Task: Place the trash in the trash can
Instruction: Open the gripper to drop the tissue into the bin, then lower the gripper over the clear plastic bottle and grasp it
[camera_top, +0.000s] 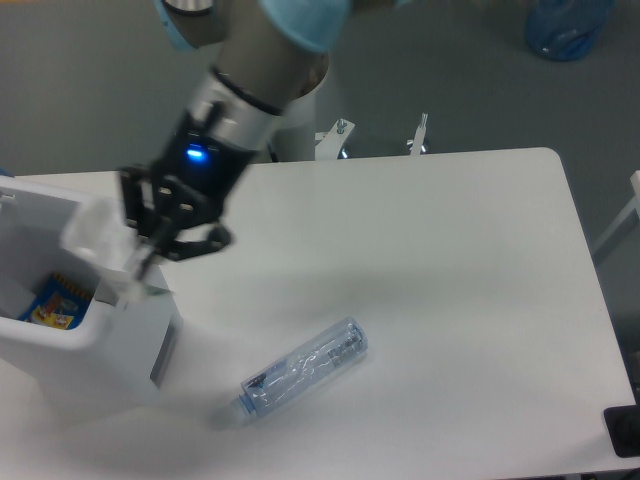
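My gripper is shut on the crumpled clear plastic wad and holds it in the air over the right rim of the white trash can at the left of the table. The wad is blurred by motion. A crushed clear plastic bottle with a label lies on the white table in front, to the right of the trash can and well clear of the gripper.
A blue and yellow wrapper lies inside the trash can. The arm's base stands behind the table's far edge. A blue bag sits on the floor at the top right.
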